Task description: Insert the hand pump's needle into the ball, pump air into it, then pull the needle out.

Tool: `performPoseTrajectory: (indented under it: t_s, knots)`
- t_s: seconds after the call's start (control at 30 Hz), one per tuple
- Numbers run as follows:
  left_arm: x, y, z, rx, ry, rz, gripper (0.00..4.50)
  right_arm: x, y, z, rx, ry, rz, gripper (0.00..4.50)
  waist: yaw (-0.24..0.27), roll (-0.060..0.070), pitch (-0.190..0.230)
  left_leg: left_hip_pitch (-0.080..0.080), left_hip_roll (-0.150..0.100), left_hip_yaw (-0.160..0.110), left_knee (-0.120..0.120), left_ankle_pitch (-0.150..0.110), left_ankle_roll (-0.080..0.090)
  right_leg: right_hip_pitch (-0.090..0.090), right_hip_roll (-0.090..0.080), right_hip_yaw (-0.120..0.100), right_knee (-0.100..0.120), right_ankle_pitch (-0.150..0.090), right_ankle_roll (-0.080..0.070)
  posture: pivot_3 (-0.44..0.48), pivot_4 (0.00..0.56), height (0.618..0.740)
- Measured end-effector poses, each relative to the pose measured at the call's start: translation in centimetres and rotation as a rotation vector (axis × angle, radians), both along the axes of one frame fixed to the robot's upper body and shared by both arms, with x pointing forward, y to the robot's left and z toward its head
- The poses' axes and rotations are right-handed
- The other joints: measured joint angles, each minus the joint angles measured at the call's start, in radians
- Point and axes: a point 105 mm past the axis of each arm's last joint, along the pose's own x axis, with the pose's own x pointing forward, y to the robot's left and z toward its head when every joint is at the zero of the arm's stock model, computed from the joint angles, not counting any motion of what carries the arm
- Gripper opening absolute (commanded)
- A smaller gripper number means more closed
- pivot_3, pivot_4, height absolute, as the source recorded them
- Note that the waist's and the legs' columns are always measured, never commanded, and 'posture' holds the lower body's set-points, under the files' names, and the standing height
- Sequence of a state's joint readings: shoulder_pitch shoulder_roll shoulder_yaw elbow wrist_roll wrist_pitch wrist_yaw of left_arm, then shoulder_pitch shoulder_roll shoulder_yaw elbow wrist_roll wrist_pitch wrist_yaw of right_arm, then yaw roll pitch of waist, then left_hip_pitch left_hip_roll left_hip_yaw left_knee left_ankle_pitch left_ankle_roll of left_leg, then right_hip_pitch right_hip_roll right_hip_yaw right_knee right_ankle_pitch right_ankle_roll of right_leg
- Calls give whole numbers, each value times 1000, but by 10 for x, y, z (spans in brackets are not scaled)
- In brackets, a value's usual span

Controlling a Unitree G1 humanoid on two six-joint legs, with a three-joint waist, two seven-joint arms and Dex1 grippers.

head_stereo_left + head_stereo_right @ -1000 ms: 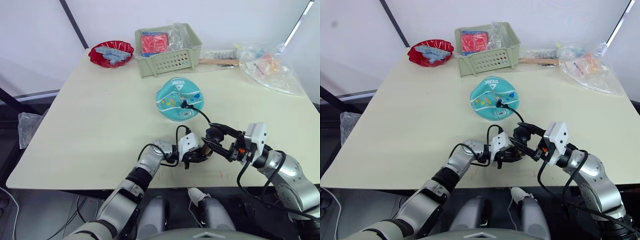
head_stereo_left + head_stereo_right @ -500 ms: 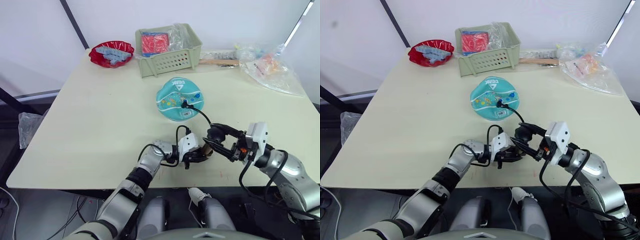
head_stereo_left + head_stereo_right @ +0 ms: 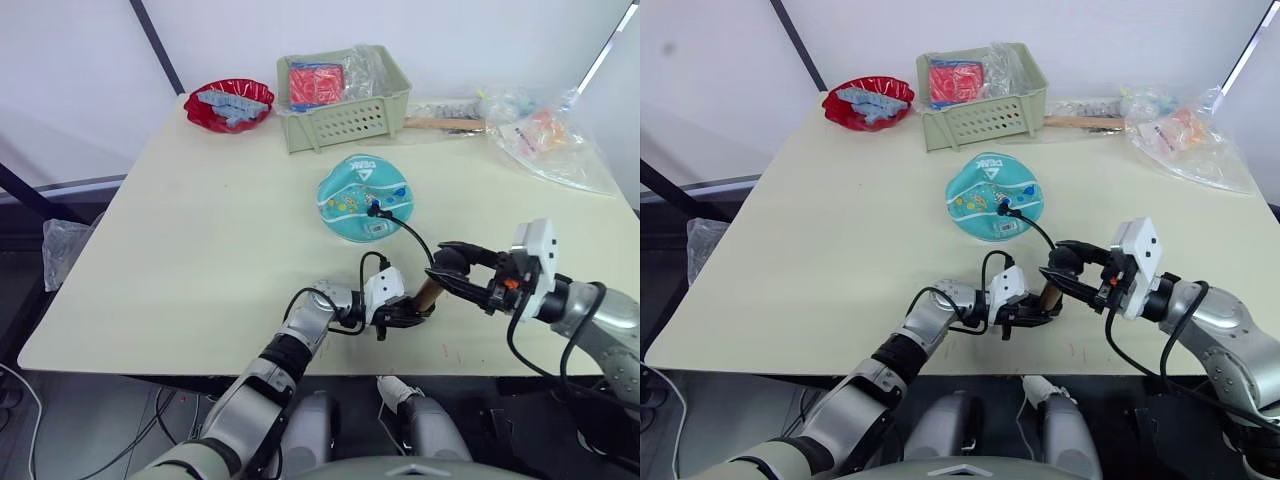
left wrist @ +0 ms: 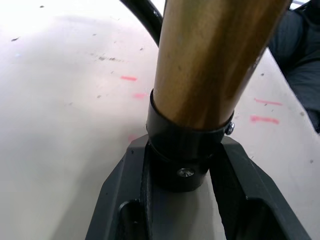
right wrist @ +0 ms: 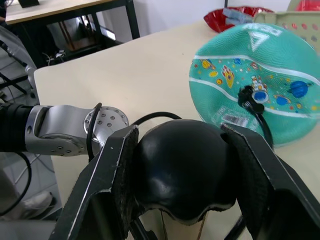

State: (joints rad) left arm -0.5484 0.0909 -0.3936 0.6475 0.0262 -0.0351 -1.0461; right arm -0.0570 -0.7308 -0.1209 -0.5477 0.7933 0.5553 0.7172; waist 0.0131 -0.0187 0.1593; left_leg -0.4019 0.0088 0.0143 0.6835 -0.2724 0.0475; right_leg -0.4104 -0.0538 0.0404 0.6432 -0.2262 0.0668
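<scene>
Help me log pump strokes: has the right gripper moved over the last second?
Yes. The right gripper, clamped on the hand pump's handle, has shifted to the robot's right, judged against the ball, away from the left gripper.

One ball (image 3: 362, 196), one hand pump (image 3: 430, 293), one green basket (image 3: 346, 98), one red bowl (image 3: 228, 107) (plastic bags (image 3: 556, 139) uncountable).

Cream tabletop (image 3: 200, 230), faint red marks near the front edge. Red bowl (image 3: 228, 105) with grey-blue pieces at the far left corner. Just beside it along the far edge, a pale green perforated basket (image 3: 345, 98) holding a red packet and clear plastic. A wooden-handled tool (image 3: 445, 123) lies past the basket. Clear plastic bag (image 3: 550, 140) with orange contents at the far right corner.
</scene>
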Motion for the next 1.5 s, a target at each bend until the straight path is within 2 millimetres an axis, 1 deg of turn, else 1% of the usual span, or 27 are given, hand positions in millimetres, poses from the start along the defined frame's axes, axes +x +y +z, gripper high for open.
performPoseTrajectory:
  t_s: [0.1,0.13,0.17,0.23,0.47,0.57,0.63,0.97,1.1,1.5]
  knots:
    - [0,-1,0,-3,3,-2,1123,1,-6,14,8,-2,5,2078,0,0,0,0,0,0,0,0,0,0,0,0,0,0,0,0,150,738]
    - [1,-3,3,-10,-2,-6,1123,0,-9,26,24,-17,13,2078,0,0,0,0,0,0,0,0,0,0,0,0,0,0,0,0,150,738]
    - [1,-3,3,-10,-2,-6,1123,0,-9,26,25,-17,14,2078,0,0,0,0,0,0,0,0,0,0,0,0,0,0,0,0,150,738]
    - [1,-3,3,-12,1,-6,1123,0,-11,40,28,-29,26,2078,-1,0,1,-1,0,0,0,0,0,0,0,0,0,0,0,0,150,738]
    - [2,-3,3,-9,5,-7,1123,-1,-17,68,45,-35,47,2078,-1,0,1,-1,0,0,0,0,0,-1,0,0,0,0,0,0,150,738]
    - [3,-3,2,-5,7,-6,1123,-2,-20,83,64,-59,53,2078,0,0,1,-2,1,0,0,0,0,-1,0,0,0,0,0,0,150,738]
    - [3,-3,1,-2,10,-2,1123,-2,-21,89,66,-64,55,2078,-1,0,1,-2,1,0,0,0,0,-1,0,0,0,0,0,0,150,738]
    - [3,-3,-5,2,15,2,1123,0,-24,91,65,-62,45,2078,0,0,1,-3,1,0,0,0,0,-2,-1,0,-1,0,0,0,150,738]
    - [5,-4,-5,-1,0,11,1123,1,-22,102,77,-96,57,2078,0,0,1,-3,1,0,0,0,0,-2,-1,0,-1,0,0,0,150,738]
    - [5,-11,-7,-22,-11,13,1123,0,-23,110,81,-120,63,2078,2,0,0,-3,0,0,1,0,0,-2,-2,-1,-1,0,1,0,150,738]
